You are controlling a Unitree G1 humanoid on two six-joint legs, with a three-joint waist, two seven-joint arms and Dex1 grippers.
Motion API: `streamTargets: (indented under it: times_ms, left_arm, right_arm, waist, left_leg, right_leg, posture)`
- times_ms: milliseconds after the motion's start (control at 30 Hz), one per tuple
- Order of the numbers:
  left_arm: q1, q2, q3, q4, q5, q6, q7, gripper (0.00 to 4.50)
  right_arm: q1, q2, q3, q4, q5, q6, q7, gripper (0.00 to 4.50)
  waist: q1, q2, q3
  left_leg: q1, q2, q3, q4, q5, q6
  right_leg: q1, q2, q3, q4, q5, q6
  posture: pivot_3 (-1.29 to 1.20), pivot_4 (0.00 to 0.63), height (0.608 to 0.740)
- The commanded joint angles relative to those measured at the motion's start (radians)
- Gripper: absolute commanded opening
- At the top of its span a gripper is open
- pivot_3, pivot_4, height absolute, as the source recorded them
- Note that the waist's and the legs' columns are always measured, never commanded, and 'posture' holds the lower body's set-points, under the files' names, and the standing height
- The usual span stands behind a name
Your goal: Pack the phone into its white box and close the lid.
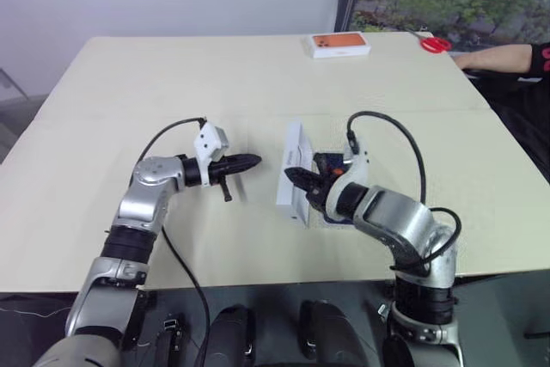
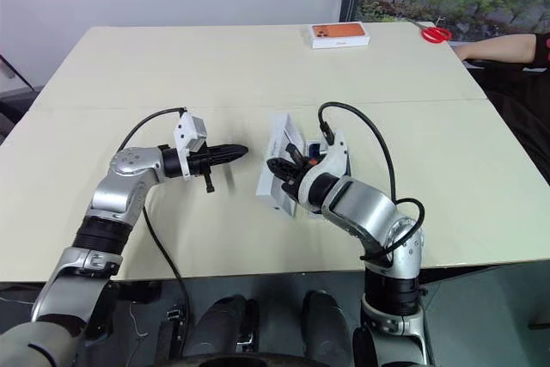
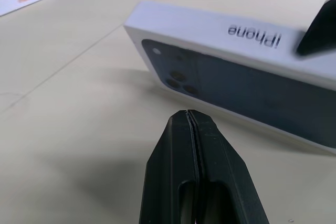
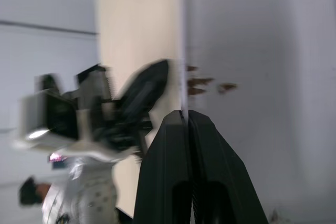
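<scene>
The lid (image 1: pixel 292 174) is standing tilted up on one long edge near the middle of the table (image 1: pixel 129 92), its printed top, with the dark blue phone image, facing the left gripper (image 1: pixel 249 161) and its open underside facing the right arm. The right gripper (image 1: pixel 296 178) is pressing against the lid from that far side with its fingers closed together; it seems to be propping or pinching the lid's wall so that it can be tipped over, though whether any cardboard is actually caught between the fingers is not something I can make out. The left gripper is hovering just beside the lid's printed face, fingers fully closed and holding nothing, pointing nearly level at it, probably to act as a stop so the lid cannot slide away. Behind the lid, under the right wrist, a patch of dark blue is peeking out; that may be the phone lying in the white box, but it is too hidden to say. Well beyond the lid, near the table's far edge, an orange-topped box (image 1: pixel 339 45) is sitting unused, and a person's arm (image 1: pixel 498 58) is resting at the far corner.
</scene>
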Motion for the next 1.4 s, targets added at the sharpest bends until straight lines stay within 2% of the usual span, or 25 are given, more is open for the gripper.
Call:
streamTargets:
  times_ms: [33, 67, 167, 267, 400, 467, 533, 667, 867, 1033, 1133, 1167, 1333, 1400]
  left_arm:
    - [-0.02, -0.03, -0.04, -0.032, 0.011, -0.021, -0.015, 0.0]
    - [-0.022, -0.038, -0.049, -0.032, 0.013, -0.022, -0.017, 0.0]
    - [-0.024, -0.063, -0.076, -0.035, 0.02, -0.028, -0.026, 0.0]
    - [-0.029, -0.094, -0.1, -0.038, 0.023, -0.031, -0.025, 0.0]
    - [-0.05, -0.153, -0.112, -0.023, 0.031, -0.012, 0.015, 0.0]
    - [-0.062, -0.195, -0.127, -0.022, 0.036, 0.009, 0.037, 0.0]
    - [-0.065, -0.215, -0.136, -0.024, 0.042, 0.017, 0.049, 0.0]
    - [-0.07, -0.265, -0.169, -0.026, 0.06, 0.016, 0.076, 0.0]
    - [-0.071, -0.272, -0.157, -0.018, 0.064, 0.028, 0.107, 0.0]
    - [-0.087, -0.211, -0.065, -0.063, 0.002, 0.111, 0.122, 0.0]
    - [-0.09, -0.13, -0.024, -0.074, -0.017, 0.208, 0.118, 0.0]
    - [-0.088, -0.105, -0.018, -0.074, -0.02, 0.231, 0.114, 0.0]
    - [-0.048, -0.003, -0.06, -0.117, -0.008, 0.283, 0.041, 0.0]
    - [-0.041, 0.009, -0.083, -0.13, -0.003, 0.297, 0.025, 0.0]
  right_arm:
    - [0.004, -0.013, -0.053, -0.019, 0.012, -0.025, -0.037, 0.61]
    - [0.003, -0.014, -0.061, -0.02, 0.012, -0.028, -0.039, 0.94]
    - [-0.018, -0.026, -0.078, -0.025, 0.012, -0.029, -0.04, 2.42]
    - [-0.063, -0.113, -0.101, -0.016, 0.012, 0.006, 0.024, 3.94]
    - [-0.113, -0.323, -0.129, 0.034, 0.012, 0.075, 0.144, 3.94]
    - [-0.133, -0.472, -0.144, 0.079, 0.012, 0.109, 0.203, 3.94]
    - [-0.138, -0.556, -0.138, 0.104, 0.012, 0.117, 0.245, 3.94]
    - [-0.14, -0.75, -0.117, 0.148, -0.107, 0.174, 0.377, 3.94]
    - [-0.125, -0.864, -0.092, 0.153, -0.315, 0.209, 0.558, 3.94]
    - [-0.108, -0.906, -0.059, 0.104, -0.469, 0.245, 0.697, 3.94]
    - [-0.092, -0.94, -0.027, 0.069, -0.593, 0.259, 0.783, 3.11]
    - [-0.088, -0.953, -0.014, 0.058, -0.636, 0.262, 0.817, 2.69]
    - [-0.069, -0.992, 0.047, -0.001, -0.805, 0.272, 0.973, 0.07]
    - [-0.066, -0.991, 0.058, -0.012, -0.852, 0.278, 1.01, 0.02]
  waist:
    - [0.002, 0.0, 0.0]
    - [0.002, 0.0, 0.0]
    - [0.0, 0.0, 0.0]
    - [-0.001, 0.0, 0.0]
    - [0.003, 0.001, 0.0]
    - [0.006, 0.001, 0.001]
    - [0.008, 0.001, 0.0]
    - [0.003, 0.0, 0.0]
    - [0.003, 0.0, 0.0]
    - [0.005, 0.0, 0.001]
    - [0.006, 0.0, 0.001]
    - [0.005, 0.0, 0.001]
    - [0.006, 0.0, 0.001]
    - [0.012, 0.0, 0.001]
  left_leg:
    - [0.0, 0.0, 0.0, 0.0, 0.0, 0.0]
    - [0.0, 0.0, 0.0, 0.0, 0.0, 0.0]
    - [0.0, 0.0, 0.0, 0.0, 0.0, 0.0]
    - [0.0, 0.0, 0.0, 0.0, 0.0, 0.0]
    - [0.0, 0.0, 0.0, 0.0, 0.0, 0.001]
    - [0.0, 0.0, 0.0, 0.0, 0.0, 0.001]
    - [-0.001, 0.0, 0.0, 0.0, -0.001, 0.001]
    - [0.0, 0.0, 0.001, 0.0, -0.001, 0.002]
    - [0.0, 0.001, 0.001, 0.0, -0.001, 0.002]
    - [0.0, 0.001, 0.001, 0.0, -0.001, 0.002]
    - [0.0, 0.002, 0.0, 0.0, -0.001, 0.002]
    - [0.0, 0.002, 0.0, 0.0, -0.001, 0.002]
    - [0.0, 0.001, 0.0, 0.0, -0.001, 0.002]
    - [0.0, 0.001, 0.0, 0.0, -0.001, 0.002]
  right_leg:
    - [0.0, 0.0, 0.0, 0.0, 0.0, 0.0]
    - [0.0, 0.0, 0.0, 0.0, 0.0, 0.0]
    - [0.0, 0.0, 0.0, 0.0, 0.0, 0.0]
    - [0.0, 0.001, 0.0, 0.0, 0.0, 0.0]
    - [0.0, 0.001, 0.0, 0.0, 0.0, 0.0]
    - [0.001, 0.0, 0.0, -0.001, 0.0, 0.0]
    - [0.001, 0.0, 0.0, -0.002, 0.0, 0.0]
    - [0.001, 0.0, 0.0, -0.002, 0.0, 0.0]
    - [0.001, 0.001, 0.0, -0.002, 0.0, 0.0]
    - [0.001, 0.001, 0.0, -0.002, 0.0, 0.0]
    - [0.001, 0.001, 0.0, -0.002, 0.0, 0.0]
    - [0.001, 0.002, 0.0, -0.002, 0.0, 0.0]
    - [0.001, 0.001, -0.001, -0.002, 0.0, 0.0]
    - [0.001, 0.001, -0.001, -0.002, 0.0, 0.0]
  posture:
    - [0.0, 0.15, 0.74]
    - [0.0, 0.15, 0.74]
    - [0.0, 0.15, 0.74]
    - [0.0, 0.15, 0.74]
    - [0.0, 0.15, 0.74]
    - [0.0, 0.15, 0.74]
    - [0.0, 0.15, 0.74]
    - [0.0, 0.15, 0.74]
    - [0.0, 0.15, 0.74]
    - [0.0, 0.15, 0.74]
    - [0.0, 0.15, 0.74]
    - [0.0, 0.15, 0.74]
    - [0.0, 0.15, 0.74]
    - [0.0, 0.15, 0.74]
